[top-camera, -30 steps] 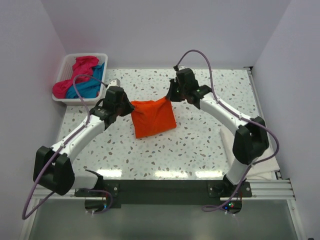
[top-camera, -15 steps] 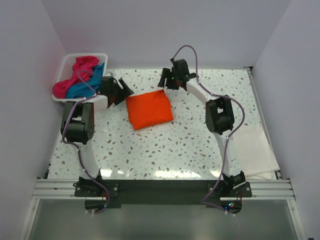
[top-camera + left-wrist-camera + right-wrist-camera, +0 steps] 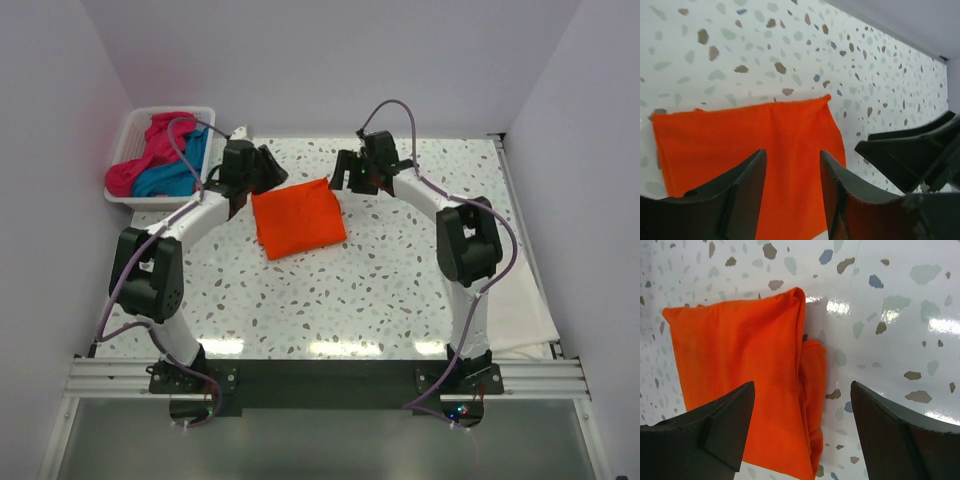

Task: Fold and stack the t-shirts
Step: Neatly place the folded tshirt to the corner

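The orange t-shirt (image 3: 298,218) lies folded into a rough square on the speckled table, flat and free. My left gripper (image 3: 268,168) hovers just above its far left corner, jaws apart with nothing between them. In the left wrist view the orange t-shirt (image 3: 750,145) shows beneath the open left gripper (image 3: 792,155). My right gripper (image 3: 345,172) hangs open over the far right corner. In the right wrist view the right gripper (image 3: 801,385) stands wide above the layered edge of the orange t-shirt (image 3: 740,365). The magenta t-shirt (image 3: 165,130) and the teal t-shirt (image 3: 168,180) lie bunched in the basket.
The white slatted basket (image 3: 128,130) stands at the far left corner against the wall. A white sheet (image 3: 520,300) lies at the table's right edge. Walls close in on the left, back and right. My right gripper's dark fingers (image 3: 910,150) show in the left wrist view.
Both grippers have opened and let go of the orange t-shirt's far corners. The shirt has dropped flat and both arms have pulled back toward the far side.
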{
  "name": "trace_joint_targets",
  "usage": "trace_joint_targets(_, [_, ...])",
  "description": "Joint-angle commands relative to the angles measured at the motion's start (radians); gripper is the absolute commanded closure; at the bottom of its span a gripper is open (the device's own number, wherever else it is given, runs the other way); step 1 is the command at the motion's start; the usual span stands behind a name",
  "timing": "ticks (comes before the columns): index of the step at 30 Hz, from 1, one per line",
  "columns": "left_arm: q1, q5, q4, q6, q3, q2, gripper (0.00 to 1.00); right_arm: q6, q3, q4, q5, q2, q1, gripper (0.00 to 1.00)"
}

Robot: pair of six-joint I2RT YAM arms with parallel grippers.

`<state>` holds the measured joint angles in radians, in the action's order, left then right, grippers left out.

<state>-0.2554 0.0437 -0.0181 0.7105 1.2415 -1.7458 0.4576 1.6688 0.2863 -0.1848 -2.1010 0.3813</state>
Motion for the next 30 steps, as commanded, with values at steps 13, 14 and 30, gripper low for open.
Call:
trace_joint_targets(13, [-0.320, -0.133, -0.059, -0.057, -0.045, -0.136, 0.67, -0.037, -0.026, -0.128, -0.146, -0.129, 0.013, 0.19])
trace_joint_targets(14, [-0.323, -0.133, -0.062, -0.060, -0.043, -0.150, 0.67, -0.033, -0.033, -0.134, -0.145, -0.129, 0.022, 0.20])
trace_joint_targets(30, [-0.335, -0.191, -0.160, -0.085, -0.002, -0.126, 0.70, 0.032, -0.106, 0.008, 0.066, -0.145, 0.114, 1.00])
